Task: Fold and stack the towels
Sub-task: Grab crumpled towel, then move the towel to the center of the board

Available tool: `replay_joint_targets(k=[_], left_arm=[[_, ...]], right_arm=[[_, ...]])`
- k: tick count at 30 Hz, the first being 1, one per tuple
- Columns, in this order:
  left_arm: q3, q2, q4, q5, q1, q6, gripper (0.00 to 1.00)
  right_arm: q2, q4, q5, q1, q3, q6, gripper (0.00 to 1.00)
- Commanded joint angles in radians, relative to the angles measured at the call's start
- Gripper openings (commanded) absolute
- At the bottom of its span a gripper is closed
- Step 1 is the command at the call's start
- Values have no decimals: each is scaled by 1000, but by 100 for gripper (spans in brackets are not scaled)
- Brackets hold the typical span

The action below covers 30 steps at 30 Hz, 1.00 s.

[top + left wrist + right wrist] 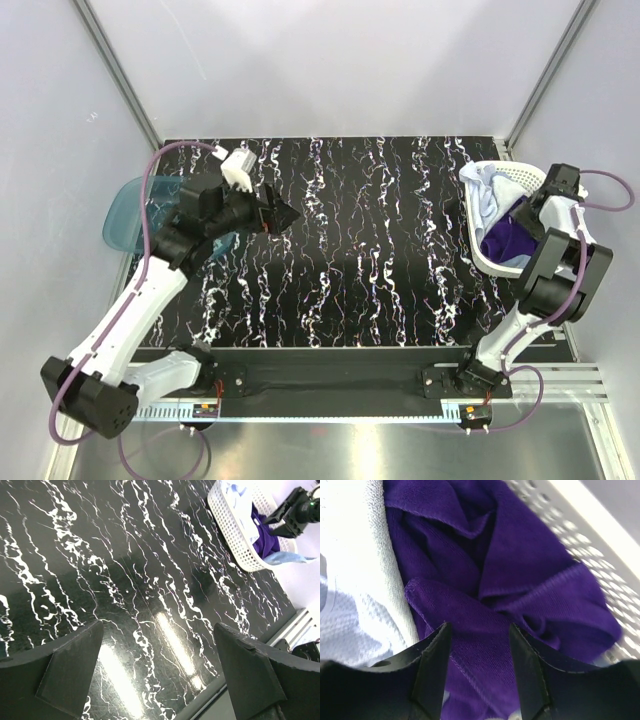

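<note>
The towels lie bunched in the white mesh basket at the table's right edge. The purple towel fills the basket's middle, with a white towel crumpled beside it. A light blue towel hangs over the basket's near rim. My right gripper reaches down into the basket, its jaws closed partway on a raised fold of the purple towel. My left gripper hovers wide open over the bare table at the left, holding nothing.
A translucent teal tray sits at the table's left edge behind the left arm. The black marbled table stretches between the two arms. A metal rail runs along the near edge.
</note>
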State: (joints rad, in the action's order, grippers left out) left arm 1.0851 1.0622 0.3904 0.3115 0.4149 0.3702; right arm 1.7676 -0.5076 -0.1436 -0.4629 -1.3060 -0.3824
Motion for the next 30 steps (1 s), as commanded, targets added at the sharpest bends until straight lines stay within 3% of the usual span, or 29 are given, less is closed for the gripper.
replay_joint_targets(k=[1,7,8,10,17,21,22,24,26,27,30], left_arm=[[79,65,0,61,-2,-7,99],[125,96,5,80,-2,25,99],[110,90,-4,80,-2,36,99],[89,78,-37,77,-2,48,99],[61,47,-30,54,-2,69,99],[82,71,-12,121,-36,81,99],[111,82,-12,180,-50,87,99],[153,99,33,199,-89,85,99],[212,108,77,155,-108,59,99],[225,107,106,134,-126,53,99],[246,84,134,86,-160,67,99]], right_arm=[[50,84,107,-8,-22,36,56],[93,37,56,-8,-84,43,24],[84,18,61,-8,-104,39,12],[46,-29,55,-8,-148,25,0],[-146,-207,81,-6,-378,16,0],[-220,-195,382,0,-475,-30,0],[-232,-187,489,29,-501,-53,0],[-234,-196,530,107,-631,-58,0],[-188,-274,527,264,-828,-20,0],[-168,-298,598,305,-893,-21,0],[-135,-316,690,453,-987,-73,0]])
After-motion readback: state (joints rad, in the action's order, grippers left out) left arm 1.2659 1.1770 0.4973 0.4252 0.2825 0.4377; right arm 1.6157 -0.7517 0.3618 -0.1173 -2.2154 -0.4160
